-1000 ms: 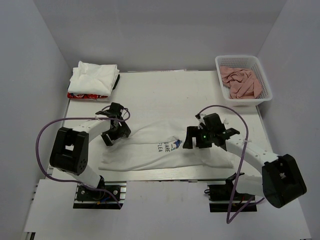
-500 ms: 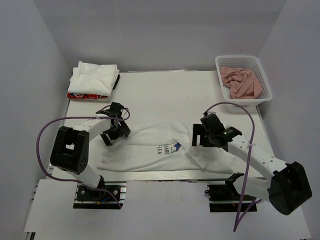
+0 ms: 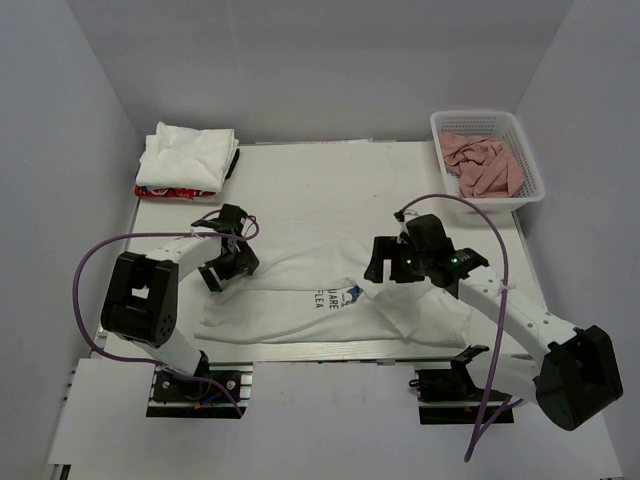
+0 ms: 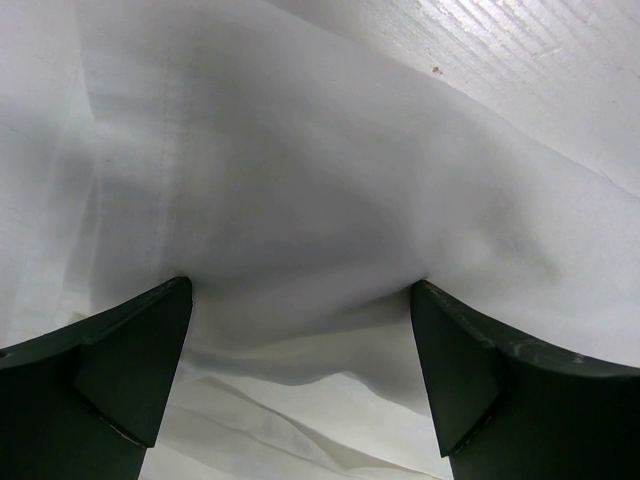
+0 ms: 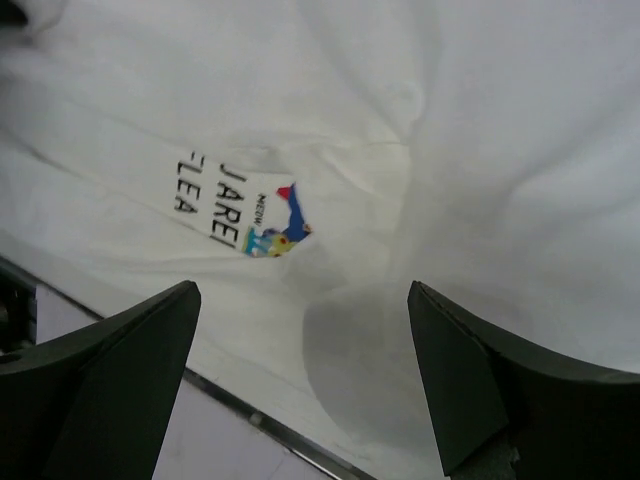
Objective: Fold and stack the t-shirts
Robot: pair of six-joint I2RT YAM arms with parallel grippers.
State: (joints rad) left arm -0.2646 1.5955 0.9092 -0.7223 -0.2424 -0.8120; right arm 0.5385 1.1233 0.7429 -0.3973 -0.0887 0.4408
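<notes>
A white t-shirt [image 3: 300, 300] with a colourful print and dark lettering [image 3: 340, 295] lies spread and creased along the table's front. My left gripper [image 3: 228, 272] is at its left end, open, with the jaws wide and low over white cloth [image 4: 300, 200]; its fingertips [image 4: 130, 370] flank a fold. My right gripper [image 3: 380, 272] is open above the shirt's middle, just right of the print [image 5: 270, 225], holding nothing. A stack of folded white t-shirts [image 3: 187, 155] sits at the back left corner.
A white basket [image 3: 520, 128] holding salmon-pink cloths [image 3: 482, 165] stands at the back right. A red patterned item [image 3: 170, 191] lies under the folded stack. The table's metal front edge [image 5: 240, 415] runs just below the shirt.
My right arm has swung and its gripper has shifted slightly up and back over the shirt. The left gripper has barely moved.
</notes>
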